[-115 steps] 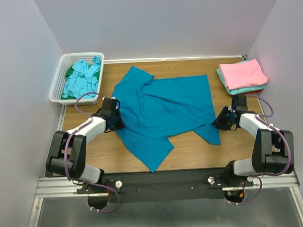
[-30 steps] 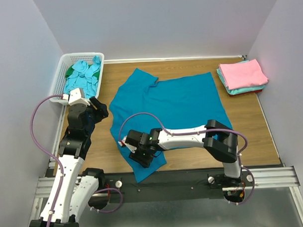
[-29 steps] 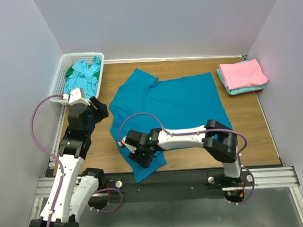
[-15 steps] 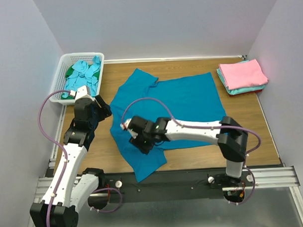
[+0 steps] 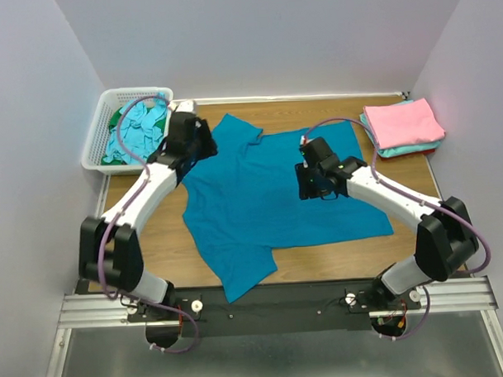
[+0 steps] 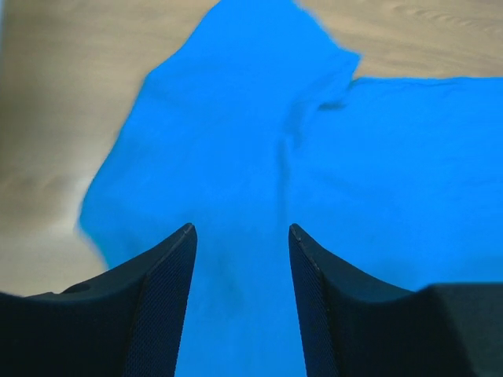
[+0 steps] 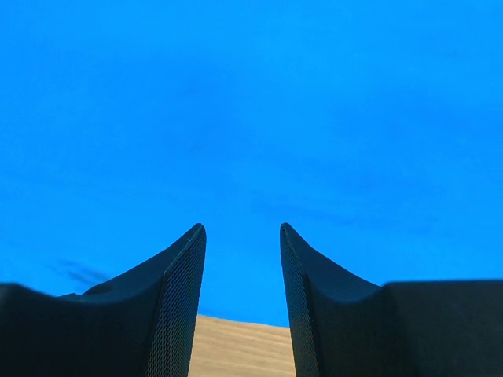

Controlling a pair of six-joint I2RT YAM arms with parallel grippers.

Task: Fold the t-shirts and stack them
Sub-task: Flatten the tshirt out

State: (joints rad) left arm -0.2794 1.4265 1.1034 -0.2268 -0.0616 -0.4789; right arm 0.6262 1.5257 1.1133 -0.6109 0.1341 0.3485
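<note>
**A:** Starting at the near edge, what has changed on the teal t-shirt [image 5: 261, 213]?

**B:** 1 second ago the right arm was stretched across to the near-left sleeve, which lies at the near edge of the table [image 5: 417, 191]. It has since swung back to its own side, and the shirt's near-right corner now lies further out. Compared with its crumpled shape about 4 seconds ago, the body is spread almost flat.

**A:** What does that mean for the task?

**B:** I judge the smoothing nearly done and no fold started. This shirt has yet to be stacked.

**A:** Where is the cloth relative to the right gripper [image 7: 242, 228]?

**B:** Under it, not in it. Its wrist view shows the jaws moderately apart with nothing between them. Blue cloth fills the view beyond, and a strip of wood shows low between the fingers. From above, it sits over the shirt's middle, toward the right.

**A:** And the left gripper [image 6: 240, 229]?

**B:** Further back; it has moved up to the far-left sleeve. Its jaws also stand apart and empty, with the sleeve and shoulder spread just ahead. Whether the tips touch the cloth I cannot tell.

**A:** And beyond that?

**B:** At far left, the white basket [image 5: 95, 148] holds the aqua shirts [image 5: 138, 130]. At far right, the folded pink shirt [image 5: 402, 121] lies on other folded ones.
</note>
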